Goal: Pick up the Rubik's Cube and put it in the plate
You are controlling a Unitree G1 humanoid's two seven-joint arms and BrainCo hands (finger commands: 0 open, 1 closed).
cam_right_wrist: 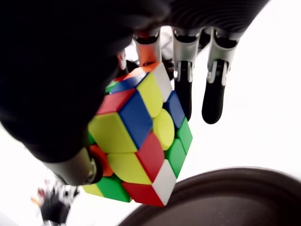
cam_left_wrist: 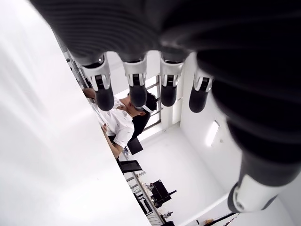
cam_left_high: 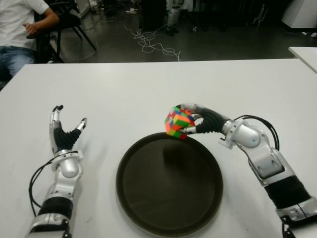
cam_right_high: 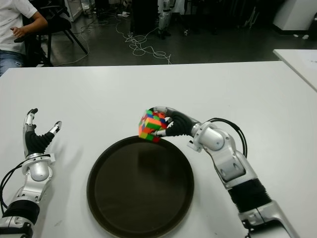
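Left eye view: right hand [cam_left_high: 198,121] is clamped on the Rubik's Cube [cam_left_high: 179,122], thumb under, fingers over the top, cube tilted w/ one corner pointing down. Cube is held in the air just over the far rim of the plate [cam_left_high: 131,198], not touching it; its shadow falls on the plate's inner surface. Plate is round, dark, sits on the white tabletop [cam_left_high: 148,89] btwn the two arms.

Right wrist view: cube [cam_right_wrist: 138,136] shows yellow, blue, red, green, white stickers; two fingers [cam_right_wrist: 214,89] stick out past it w/o touching, plate rim [cam_right_wrist: 225,188] just below.

Left hand [cam_left_high: 63,131] is idle, to the left of the plate, well apart from it, fingers spread & pointing away from the robot, holding nothing. Left wrist view confirms fingers [cam_left_wrist: 134,92] apart.

Person [cam_left_high: 20,25] in white shirt seated beyond the tabletop's far left corner; cables [cam_left_high: 151,44] on the floor behind.
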